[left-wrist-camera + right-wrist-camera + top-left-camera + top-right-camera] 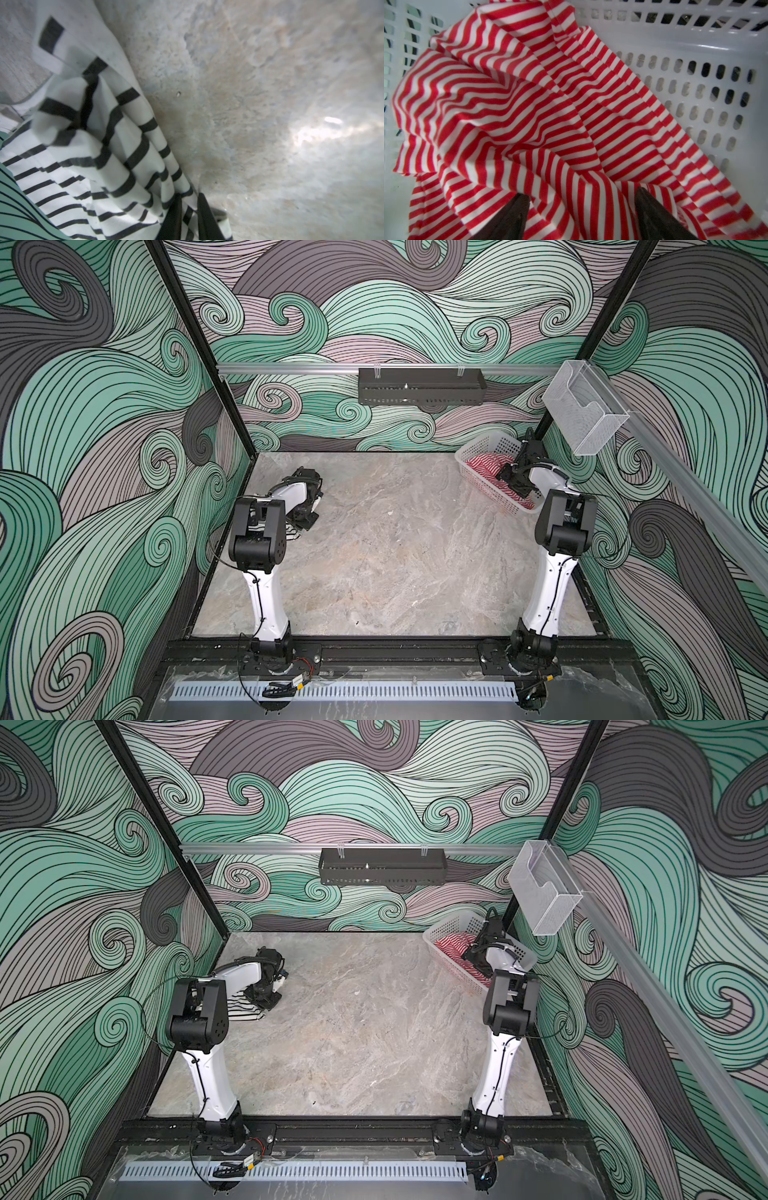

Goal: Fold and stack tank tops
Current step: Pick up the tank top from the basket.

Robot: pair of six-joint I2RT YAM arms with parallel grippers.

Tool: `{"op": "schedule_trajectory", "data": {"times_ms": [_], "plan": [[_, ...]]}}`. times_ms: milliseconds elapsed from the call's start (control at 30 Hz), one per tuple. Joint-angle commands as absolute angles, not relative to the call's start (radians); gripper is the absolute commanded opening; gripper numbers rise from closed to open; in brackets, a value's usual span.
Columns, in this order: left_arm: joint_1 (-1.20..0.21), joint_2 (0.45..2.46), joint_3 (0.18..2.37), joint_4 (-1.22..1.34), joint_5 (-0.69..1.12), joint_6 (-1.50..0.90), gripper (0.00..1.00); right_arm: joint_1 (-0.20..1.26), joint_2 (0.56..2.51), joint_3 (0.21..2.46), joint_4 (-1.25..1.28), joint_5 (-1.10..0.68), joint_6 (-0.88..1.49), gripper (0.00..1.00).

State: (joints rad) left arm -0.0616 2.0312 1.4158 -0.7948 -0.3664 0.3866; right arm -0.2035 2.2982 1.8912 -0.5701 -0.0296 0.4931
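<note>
The left arm (266, 605) and right arm (548, 593) have glossy white link shells and blocky black joint housings dotted with small holes. A thin black cable runs along each white link. The left pincer (189, 195) and right pincer (582, 192) have dark, tapered fingers (654, 216).

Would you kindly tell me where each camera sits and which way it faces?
Both top views: high over the near edge, looking down at the table, left arm, right arm and basket.
Left wrist: on the left arm, looking past the left gripper, part open at the black-and-white top, toward the table; only its fingers show.
Right wrist: on the right arm, looking into the basket at the red-and-white top; the open right gripper shows its fingers.
Shared: top views and right wrist both show basket and red-and-white top.
</note>
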Motion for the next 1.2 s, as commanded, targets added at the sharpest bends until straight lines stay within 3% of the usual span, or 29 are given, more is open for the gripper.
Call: {"op": "schedule_trajectory", "data": {"times_ms": [0, 167, 433, 733, 933, 1167], "plan": [[-0.049, 2.033, 1.465, -0.830, -0.368, 0.361, 0.19, -0.205, 2.282, 1.879, -0.582, -0.076, 0.491, 0.63], [-0.049, 2.039, 1.494, -0.849, -0.350, 0.346, 0.19, -0.205, 2.186, 1.760, -0.470, -0.127, 0.524, 0.01], [-0.051, 2.013, 1.494, -0.860, -0.266, 0.318, 0.20, -0.177, 1.787, 1.203, 0.125, -0.054, 0.657, 0.00], [-0.061, 1.995, 1.483, -0.867, -0.218, 0.293, 0.19, -0.058, 1.440, 1.003, 0.221, 0.127, 0.620, 0.00], [-0.084, 1.973, 1.468, -0.862, -0.213, 0.290, 0.19, 0.048, 1.246, 0.909, 0.276, 0.150, 0.636, 0.00], [-0.092, 1.932, 1.497, -0.888, -0.201, 0.282, 0.19, 0.243, 1.066, 0.959, 0.220, 0.216, 0.539, 0.00]]}}
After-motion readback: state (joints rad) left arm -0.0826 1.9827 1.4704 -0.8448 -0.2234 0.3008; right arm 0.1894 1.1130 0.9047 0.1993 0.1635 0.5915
